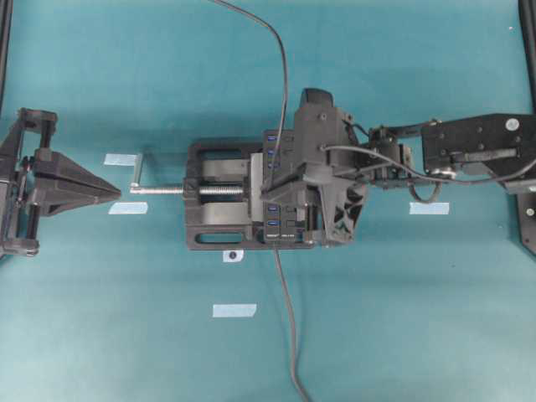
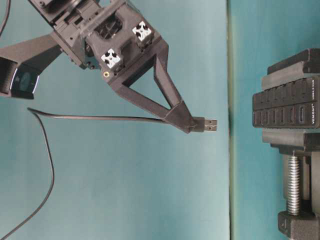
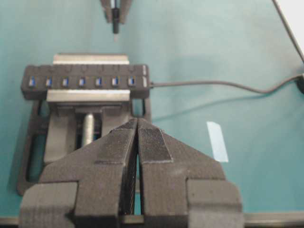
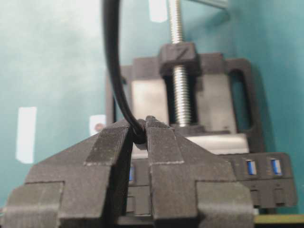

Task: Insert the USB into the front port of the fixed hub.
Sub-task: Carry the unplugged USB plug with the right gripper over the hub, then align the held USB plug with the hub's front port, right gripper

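Clamping the USB above the fixed hub, right pincer; left pincer clenched empty.

On the end face of the long, narrow black bar-shaped USB hub, in the table-level view, I can read small white lettering running sideways: it looks like "VEMONT", with a shorter second line beside it that seems to say "USB 3.0", though that part is too small for me to be sure. From overhead I see a tiny pale printed mark at the near end of the same hub, too small to read. The pale tape strips on the teal table surface carry no writing that I can make out.
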Controlling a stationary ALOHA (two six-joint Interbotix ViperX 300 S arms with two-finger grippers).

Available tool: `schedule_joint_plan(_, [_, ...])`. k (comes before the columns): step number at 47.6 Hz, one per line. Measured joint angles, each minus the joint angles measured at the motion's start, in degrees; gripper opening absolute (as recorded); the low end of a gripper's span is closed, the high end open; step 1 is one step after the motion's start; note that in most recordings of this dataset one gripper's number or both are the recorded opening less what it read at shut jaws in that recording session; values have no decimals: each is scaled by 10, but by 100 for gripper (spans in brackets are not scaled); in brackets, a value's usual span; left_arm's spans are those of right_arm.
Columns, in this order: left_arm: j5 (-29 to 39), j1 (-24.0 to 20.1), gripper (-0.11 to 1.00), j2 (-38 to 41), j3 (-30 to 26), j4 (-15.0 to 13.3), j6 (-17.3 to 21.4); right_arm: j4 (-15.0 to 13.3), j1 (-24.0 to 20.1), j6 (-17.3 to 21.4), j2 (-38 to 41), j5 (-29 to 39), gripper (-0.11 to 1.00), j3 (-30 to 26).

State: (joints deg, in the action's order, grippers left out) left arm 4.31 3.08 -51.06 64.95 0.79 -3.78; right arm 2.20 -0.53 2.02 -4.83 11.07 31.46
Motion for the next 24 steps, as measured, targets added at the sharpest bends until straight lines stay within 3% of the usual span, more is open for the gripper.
schedule_joint_plan(7, [0,0,0,0,0,0,0,3,-8,5,0,-3,6,11])
schedule_joint_plan(16, [0,0,0,1,0,0,0,3,-13,43,0,-26,6,25])
schedule_joint_plan(24, [0,0,0,1,0,0,0,3,-14,46,4,-55,6,39])
